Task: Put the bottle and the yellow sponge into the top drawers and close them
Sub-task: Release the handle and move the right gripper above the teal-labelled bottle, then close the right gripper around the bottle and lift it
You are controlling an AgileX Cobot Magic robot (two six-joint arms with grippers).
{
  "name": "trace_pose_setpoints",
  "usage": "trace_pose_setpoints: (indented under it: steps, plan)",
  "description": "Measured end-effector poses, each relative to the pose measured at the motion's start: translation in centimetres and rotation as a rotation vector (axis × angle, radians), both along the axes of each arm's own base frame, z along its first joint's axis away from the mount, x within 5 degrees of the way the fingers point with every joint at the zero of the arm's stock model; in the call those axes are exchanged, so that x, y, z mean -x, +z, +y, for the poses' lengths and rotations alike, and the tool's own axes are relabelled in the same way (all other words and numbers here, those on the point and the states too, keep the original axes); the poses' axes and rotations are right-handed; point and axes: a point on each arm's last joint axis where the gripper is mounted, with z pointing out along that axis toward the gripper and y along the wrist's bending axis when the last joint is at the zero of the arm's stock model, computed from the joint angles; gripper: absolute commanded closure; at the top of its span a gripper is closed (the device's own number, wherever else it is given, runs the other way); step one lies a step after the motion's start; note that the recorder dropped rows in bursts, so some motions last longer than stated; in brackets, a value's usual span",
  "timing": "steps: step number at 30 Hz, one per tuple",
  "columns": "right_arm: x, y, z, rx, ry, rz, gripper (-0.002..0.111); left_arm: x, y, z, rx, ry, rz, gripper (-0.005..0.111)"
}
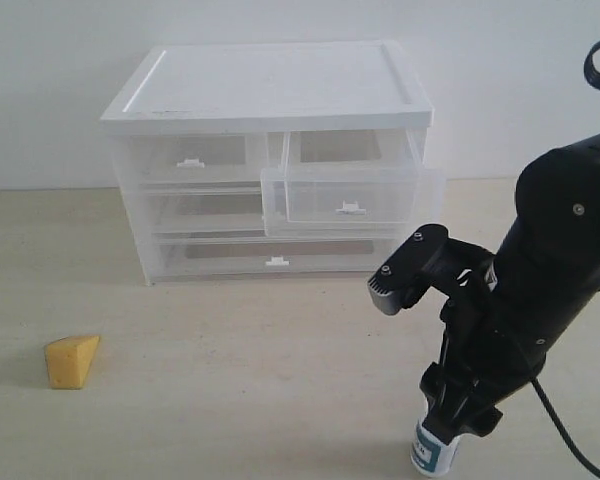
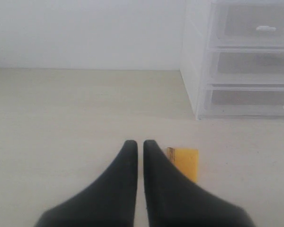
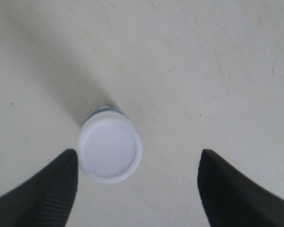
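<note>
Cabinet (image 1: 270,90), white-topped, stood at the back of the table (image 1: 230,400). Of the top drawers, the left drawer (image 1: 190,158) was pushed in and the right drawer (image 1: 350,195) was pulled out, with nothing visible inside. Yellow sponge (image 1: 71,361) lay on the table, front left, well apart from the cabinet. Left gripper (image 2: 138,144) had its jaws pressed together, holding nothing, with the sponge well below and ahead of its tips. Bottle (image 1: 435,455) stood upright on the table, front right. Right gripper (image 3: 138,158) was directly above the bottle, jaws spread wide with the white cap between them, just beside one finger (image 3: 61,184) and well clear of the other; nothing gripped.
</note>
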Motion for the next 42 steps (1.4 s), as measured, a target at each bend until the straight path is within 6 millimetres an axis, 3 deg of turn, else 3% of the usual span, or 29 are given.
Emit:
trace_pose_setpoints:
  steps: [18, 26, 28, 31, 32, 38, 40, 42]
  plan:
    - [0.5, 0.1, 0.9, -0.106, -0.048, 0.070, 0.045, 0.0, 0.0, 0.0, 0.000, 0.000, 0.000, 0.102]
    - [-0.3, -2.6, 1.3, -0.065, -0.049, 0.115, 0.045, 0.0, 0.0, 0.0, 0.000, 0.000, 0.000, 0.102]
    - [-0.3, -2.6, 1.3, -0.066, -0.050, 0.113, 0.052, 0.0, 0.0, 0.0, 0.000, 0.000, 0.000, 0.102]
    - [-0.3, -2.6, 1.3, -0.066, -0.050, 0.113, 0.100, 0.0, 0.0, 0.0, 0.000, 0.000, 0.000, 0.102]
    - [-0.3, -2.6, 1.3, -0.065, -0.053, 0.115, 0.108, 0.0, 0.0, 0.0, 0.000, 0.000, 0.000, 0.102]
    - [0.1, -2.3, 1.1, -0.049, -0.037, 0.139, 0.108, 0.0, 0.0, 0.0, 0.000, 0.000, 0.000, 0.102]
    - [0.3, -1.3, 1.0, -0.058, -0.021, 0.117, 0.108, 0.0, 0.0, 0.0, 0.000, 0.000, 0.000, 0.102]
    - [0.5, 1.1, 0.8, -0.077, 0.045, 0.068, 0.108, 0.0, 0.0, 0.0, 0.000, 0.000, 0.000, 0.102]
